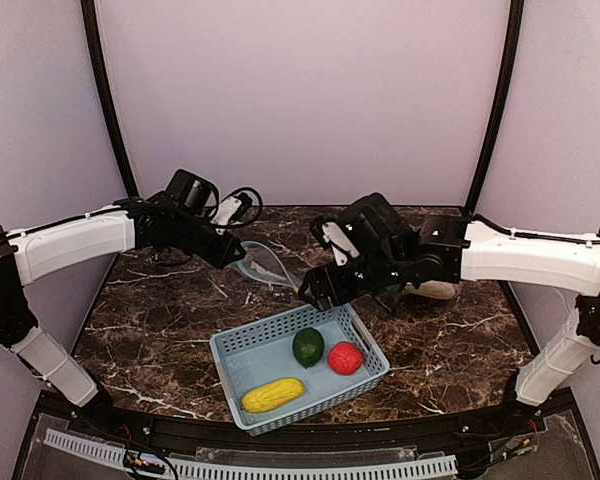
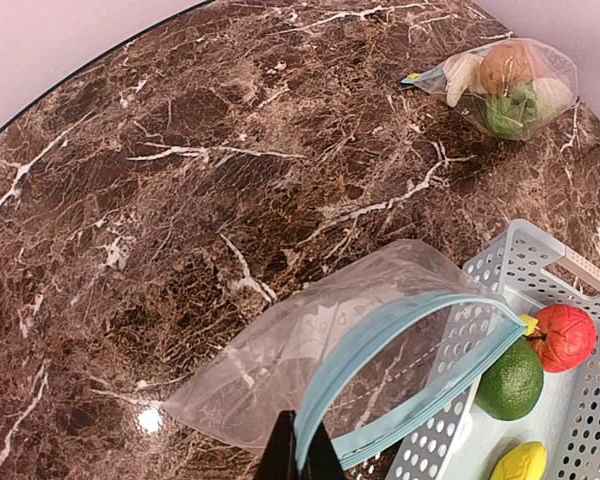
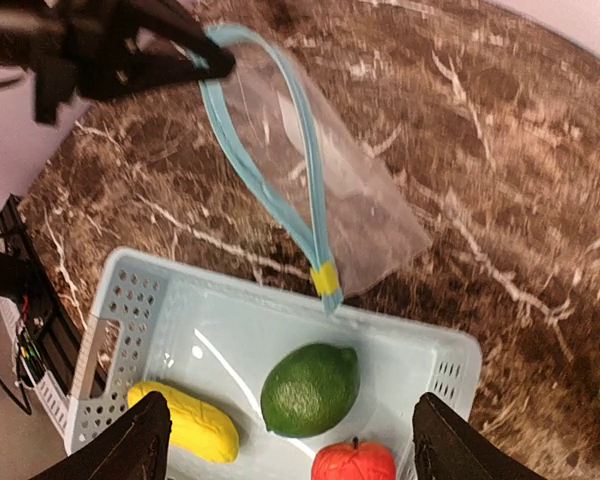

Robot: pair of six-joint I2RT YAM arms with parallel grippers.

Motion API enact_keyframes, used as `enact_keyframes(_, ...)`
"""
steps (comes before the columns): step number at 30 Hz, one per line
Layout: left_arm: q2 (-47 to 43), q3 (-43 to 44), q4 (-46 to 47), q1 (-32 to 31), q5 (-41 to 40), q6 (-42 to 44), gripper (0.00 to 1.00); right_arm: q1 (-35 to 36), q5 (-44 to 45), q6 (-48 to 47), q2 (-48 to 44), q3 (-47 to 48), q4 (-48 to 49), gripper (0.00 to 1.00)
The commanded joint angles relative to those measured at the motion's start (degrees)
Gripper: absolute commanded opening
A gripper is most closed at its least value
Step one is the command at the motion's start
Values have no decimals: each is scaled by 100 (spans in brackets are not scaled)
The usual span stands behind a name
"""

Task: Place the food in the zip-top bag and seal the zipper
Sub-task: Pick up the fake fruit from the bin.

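Inside one light blue plastic basket [image 1: 223, 347], one yellow corn [image 1: 272, 395], one dark green round fruit [image 1: 308, 347], one red apple [image 1: 346, 357], my left gripper [image 2: 300, 455] clamped on one empty clear blue-zippered bag [image 2: 310, 340], my right gripper [image 3: 290, 405] spread wide, empty.

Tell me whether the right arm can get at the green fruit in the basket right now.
Probably yes. The right gripper hovers open over the basket, the green fruit lies uncovered below its fingers, and the bag only reaches the far rim.
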Motion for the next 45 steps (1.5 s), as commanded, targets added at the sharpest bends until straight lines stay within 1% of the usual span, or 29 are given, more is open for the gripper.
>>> enact_keyframes(1,-45,-138,101,84,188,-219,1,215,-106,1012,414,-350,-239,80)
enact_keyframes(7,-128,-253,261,143,247,-290,1,375,-130,1319,1130,-187,-345,78)
enact_keyframes(12,-206,-327,363,150,212,-312,1,419,107,1350,1725,154,-591,76)
enact_keyframes(19,-232,-325,355,150,189,-311,1,446,243,1330,2159,447,-666,74)
enact_keyframes(23,-227,-322,341,154,190,-300,1,457,223,1365,2341,512,-665,70)
enact_keyframes(26,-220,-318,328,150,178,-302,1,473,208,1386,2414,505,-666,64)
enact_keyframes(29,-219,-313,329,150,166,-301,1,468,199,1396,2455,505,-665,62)
enact_keyframes(35,-222,-313,320,150,142,-286,1,471,281,1414,2432,490,-686,50)
enact_keyframes(40,-236,-309,310,157,125,-276,1,479,366,1330,2098,451,-658,49)
enact_keyframes(45,-273,-296,311,166,249,-277,1,537,172,847,1320,138,-210,48)
